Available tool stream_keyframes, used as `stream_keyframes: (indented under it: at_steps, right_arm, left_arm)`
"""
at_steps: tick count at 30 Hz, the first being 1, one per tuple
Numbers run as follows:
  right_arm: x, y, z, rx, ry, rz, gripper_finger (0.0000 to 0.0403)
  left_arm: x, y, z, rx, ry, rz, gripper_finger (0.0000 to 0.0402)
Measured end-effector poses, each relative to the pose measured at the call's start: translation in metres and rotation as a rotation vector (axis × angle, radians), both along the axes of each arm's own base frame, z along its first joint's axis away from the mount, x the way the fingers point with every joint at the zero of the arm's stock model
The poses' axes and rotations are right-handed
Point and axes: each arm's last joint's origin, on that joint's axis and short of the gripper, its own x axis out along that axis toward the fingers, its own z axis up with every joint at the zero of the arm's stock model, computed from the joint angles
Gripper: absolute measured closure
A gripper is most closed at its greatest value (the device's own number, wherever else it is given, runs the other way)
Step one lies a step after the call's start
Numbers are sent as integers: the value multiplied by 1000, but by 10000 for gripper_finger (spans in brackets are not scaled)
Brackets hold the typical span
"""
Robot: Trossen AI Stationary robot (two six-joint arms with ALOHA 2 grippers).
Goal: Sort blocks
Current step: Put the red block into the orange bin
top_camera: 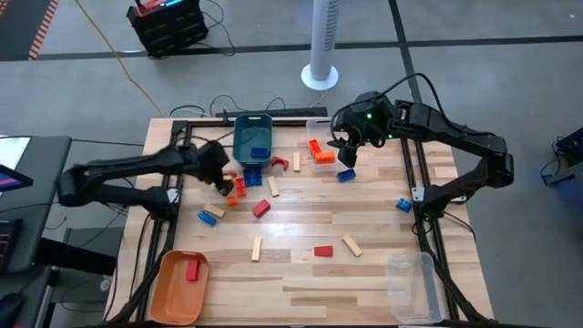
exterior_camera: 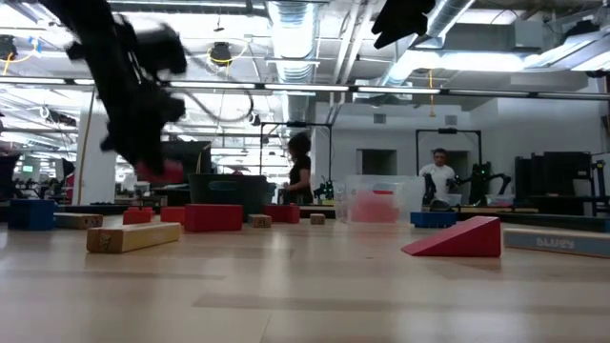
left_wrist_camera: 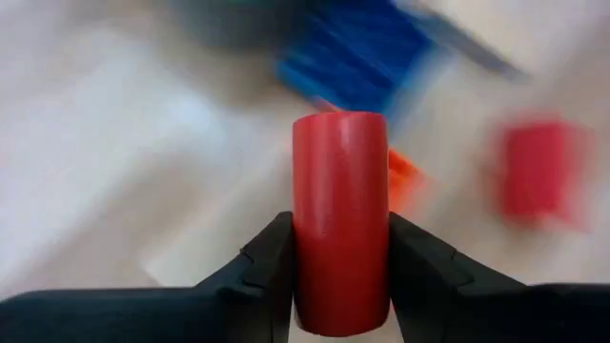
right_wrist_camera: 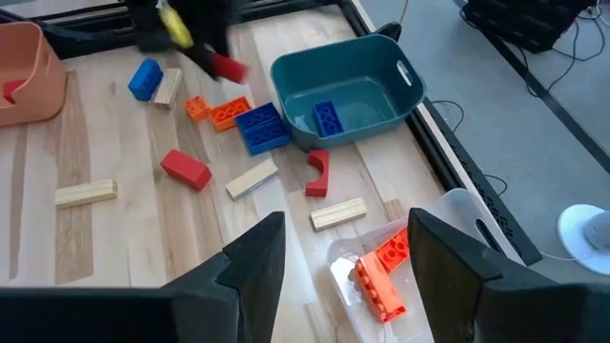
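My left gripper (top_camera: 223, 179) hangs over the table's left middle, near the teal bin (top_camera: 253, 137), and is shut on a red block (left_wrist_camera: 340, 219), which also shows in the right wrist view (right_wrist_camera: 226, 67). My right gripper (right_wrist_camera: 345, 229) stands open and high at the far right, above a clear bin (right_wrist_camera: 448, 214) that holds orange blocks (right_wrist_camera: 381, 272). A blue block (right_wrist_camera: 326, 116) lies in the teal bin. Loose red, blue, orange and wood blocks lie flat on the table. My left gripper pinches the red block between its two fingers (left_wrist_camera: 267, 272), on two opposite sides (left_wrist_camera: 303, 238). The block's rounded end sticks out past the fingertips. The fingers slant down from the table's left side. The block (exterior_camera: 160, 170) is lifted clear of the table.
An orange bin (top_camera: 173, 293) with a red block (top_camera: 192, 269) stands at the near left, and a second clear bin (top_camera: 414, 287) at the near right. A blue block (right_wrist_camera: 259, 126), orange blocks (right_wrist_camera: 217, 111) and a red arch (right_wrist_camera: 317, 171) lie beside the teal bin. People stand in the room beyond.
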Motion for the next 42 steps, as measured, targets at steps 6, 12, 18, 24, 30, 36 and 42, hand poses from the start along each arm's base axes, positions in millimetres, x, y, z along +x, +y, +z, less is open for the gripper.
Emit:
stream_keyframes:
  at_steps: [6, 12, 18, 24, 30, 36, 42]
  right_arm:
    - [0, 0, 0, -9, 3, 3, 199]
    - [0, 0, 1, -12, -6, 2, 212]
    - [0, 0, 1, -13, -6, 1, 219]
    - [1, -1, 1, -23, -6, 7, 221]
    - [0, -6, 2, -35, -21, -8, 221]
    - [2, -8, 5, -46, -58, -13, 221]
    - [3, -3, 5, -44, -55, 5, 221]
  left_arm:
    - [-28, -59, 51, -289, 10, -182, 281]
    - [-59, -110, 77, -614, 43, -239, 281]
    - [-75, -151, 77, -708, 231, -312, 281]
    - [-70, -194, 71, -704, 269, -365, 281]
    - [-61, -228, 51, -628, 323, -266, 281]
    - [-48, -247, 22, -508, 391, -98, 260]
    - [-40, -257, 8, -447, 351, -11, 270]
